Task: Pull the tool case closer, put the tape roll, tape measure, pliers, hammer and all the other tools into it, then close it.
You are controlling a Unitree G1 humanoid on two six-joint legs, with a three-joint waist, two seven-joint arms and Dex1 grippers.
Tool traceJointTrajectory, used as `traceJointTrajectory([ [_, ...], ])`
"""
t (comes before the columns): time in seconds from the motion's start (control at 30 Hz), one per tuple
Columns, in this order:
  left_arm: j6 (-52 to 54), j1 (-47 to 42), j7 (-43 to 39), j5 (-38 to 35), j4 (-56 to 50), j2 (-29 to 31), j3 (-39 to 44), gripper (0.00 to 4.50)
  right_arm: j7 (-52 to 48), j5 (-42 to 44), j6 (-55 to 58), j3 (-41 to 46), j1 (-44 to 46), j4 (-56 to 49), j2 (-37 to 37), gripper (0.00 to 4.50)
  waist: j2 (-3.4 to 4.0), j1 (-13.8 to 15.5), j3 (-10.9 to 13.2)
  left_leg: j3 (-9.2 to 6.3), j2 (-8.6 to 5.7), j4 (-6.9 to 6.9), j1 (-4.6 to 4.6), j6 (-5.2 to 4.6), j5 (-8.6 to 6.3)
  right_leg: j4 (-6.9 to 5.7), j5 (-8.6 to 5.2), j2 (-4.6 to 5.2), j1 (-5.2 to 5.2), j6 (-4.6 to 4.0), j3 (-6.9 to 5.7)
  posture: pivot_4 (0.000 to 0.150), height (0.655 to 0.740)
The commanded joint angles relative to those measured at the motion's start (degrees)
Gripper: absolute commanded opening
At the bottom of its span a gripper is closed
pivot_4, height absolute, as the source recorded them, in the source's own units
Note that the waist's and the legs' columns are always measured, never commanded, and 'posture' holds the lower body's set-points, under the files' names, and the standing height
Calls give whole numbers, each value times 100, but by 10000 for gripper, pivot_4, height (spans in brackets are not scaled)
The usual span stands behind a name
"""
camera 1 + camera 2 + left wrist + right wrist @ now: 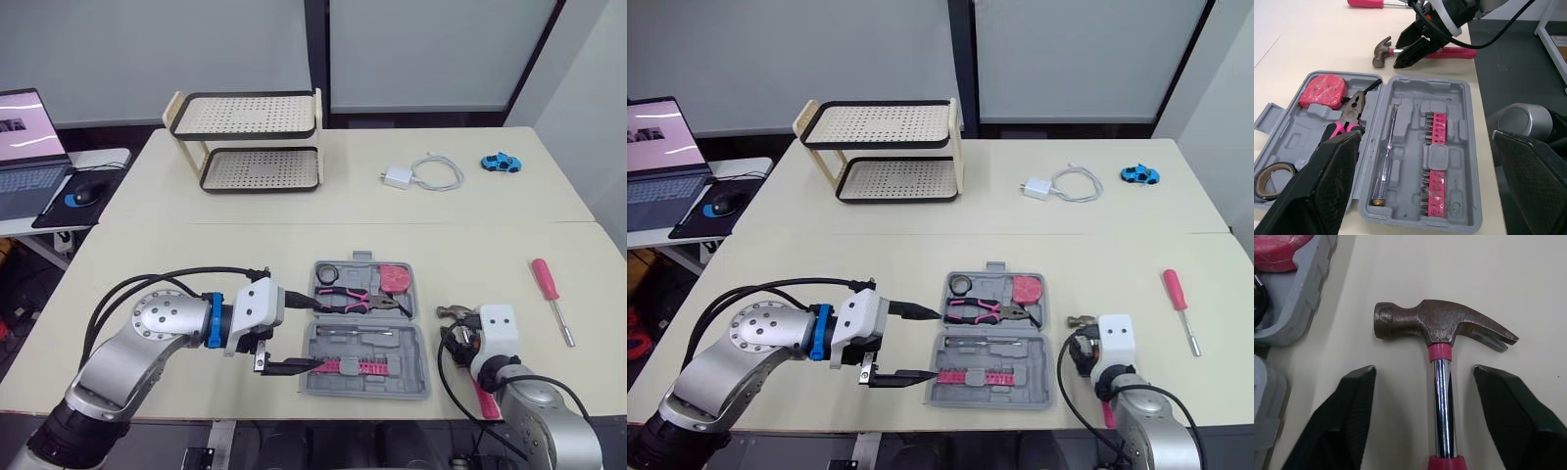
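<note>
The grey tool case (407, 362) lies open near the table's front edge. In it are a tape roll (325, 271), pink-handled pliers (351, 299), a pink tape measure (396, 279), pink bit strips (1437, 166) and a thin driver shaft (1387, 152). My left gripper (312, 330) is open, its fingers spread over the case's left side. The hammer (1442, 328) lies on the table just right of the case. My right gripper (1423, 369) is open, one finger on each side of the hammer's shaft below the head. A pink screwdriver (551, 294) lies farther right.
A two-tier perforated rack (250, 142) stands at the back left. A white charger with cable (421, 174) and a blue toy car (501, 163) lie at the back right. A laptop (24, 147) and mouse (83, 193) sit on a side desk to the left.
</note>
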State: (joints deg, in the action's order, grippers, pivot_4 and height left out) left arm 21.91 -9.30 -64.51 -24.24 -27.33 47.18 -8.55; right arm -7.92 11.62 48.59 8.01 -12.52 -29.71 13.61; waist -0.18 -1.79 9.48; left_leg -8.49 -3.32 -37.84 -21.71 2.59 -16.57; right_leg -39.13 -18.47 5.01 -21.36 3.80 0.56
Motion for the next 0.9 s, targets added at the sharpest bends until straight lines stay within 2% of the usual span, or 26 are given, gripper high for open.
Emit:
traceJointTrajectory([
  [0.03, -127, 11, 4, 24, -40, 45, 159, 45000, -116, 262, 261, 303, -61, -586, 78, 44710, 0, 0, 0, 1, 0, 0, 0, 0, 0, 0, 0, 0, 0, 0, 1, 1500, 7318],
  [0.4, -233, 27, 51, 85, 69, 15, 154, 45000, -854, 1089, 919, 773, -216, -1429, 696, 44710, 0, 1, 0, 4, 0, 0, 1, -1, -1, 0, 1, 0, 0, 1, 2, 1500, 7318],
  [0.6, -331, 15, 51, 133, 190, 12, 164, 45000, -1251, 1224, 779, 923, -390, -1360, 1200, 44710, -1, 4, 0, 7, 0, 0, 1, -1, -1, 0, 1, -1, 1, 2, 1, 1500, 7318],
  [0.9, -379, 77, 75, 159, 178, -10, 162, 45000, -1414, 1096, 346, 889, -458, -1035, 1497, 44710, -2, 7, -1, 11, 0, -1, 2, -1, -1, 0, 2, -1, 2, 3, 3, 1500, 7318],
])
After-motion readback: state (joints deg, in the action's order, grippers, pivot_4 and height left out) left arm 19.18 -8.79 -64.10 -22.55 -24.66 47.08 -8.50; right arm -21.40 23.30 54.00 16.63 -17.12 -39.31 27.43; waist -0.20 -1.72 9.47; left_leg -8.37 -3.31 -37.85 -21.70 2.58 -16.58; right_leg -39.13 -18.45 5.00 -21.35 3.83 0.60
